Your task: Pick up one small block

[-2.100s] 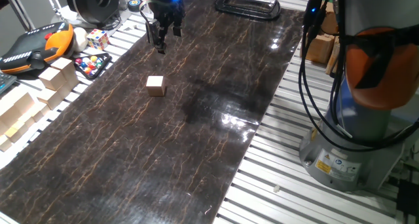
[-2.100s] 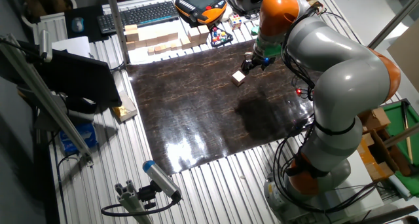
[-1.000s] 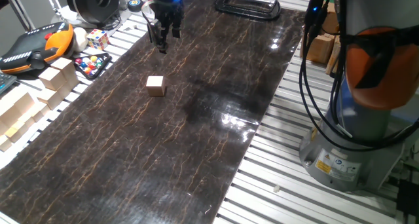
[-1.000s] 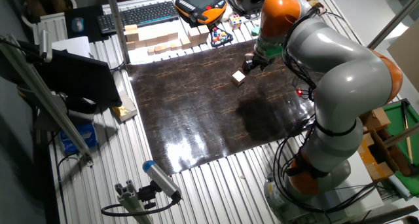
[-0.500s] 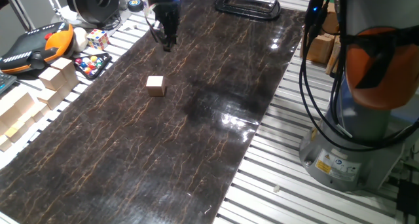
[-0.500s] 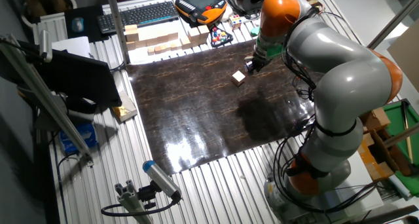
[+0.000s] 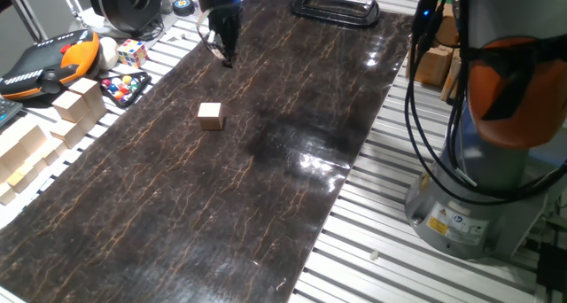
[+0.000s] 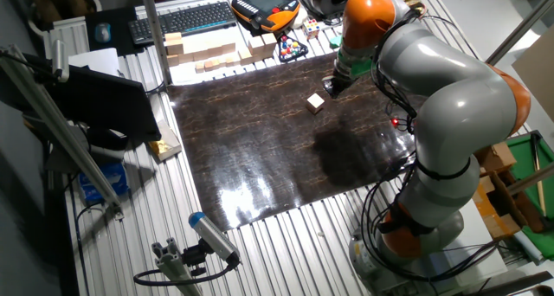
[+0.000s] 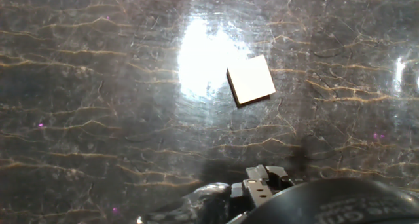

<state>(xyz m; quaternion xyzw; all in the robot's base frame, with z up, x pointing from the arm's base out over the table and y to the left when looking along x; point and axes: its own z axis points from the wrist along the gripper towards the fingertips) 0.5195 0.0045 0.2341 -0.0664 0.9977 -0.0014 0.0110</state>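
Pincer [image 7: 226,58] turned, opening unclear, empty | small block [image 7: 210,115] unmoved | dark marbled mat [image 7: 266,188] glossy

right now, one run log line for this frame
phase: approach | gripper: opening unclear, empty, above mat | small block: on mat, untouched, apart from gripper

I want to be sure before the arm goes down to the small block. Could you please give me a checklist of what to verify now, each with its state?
1. The small block lies alone on the dark mat, nothing touching it: ok.
2. Block is visible in the hand view: ok, but it sits off centre, up and to the right.
3. The pincer is above the block: not ok; it hangs apart from it, toward the far end of the mat.
4. Pincer open enough for the block: cannot tell; the gap between the fingers can't be judged in these views.
5. Finger line squared to the block's faces: cannot tell; the block appears rotated in the hand view.
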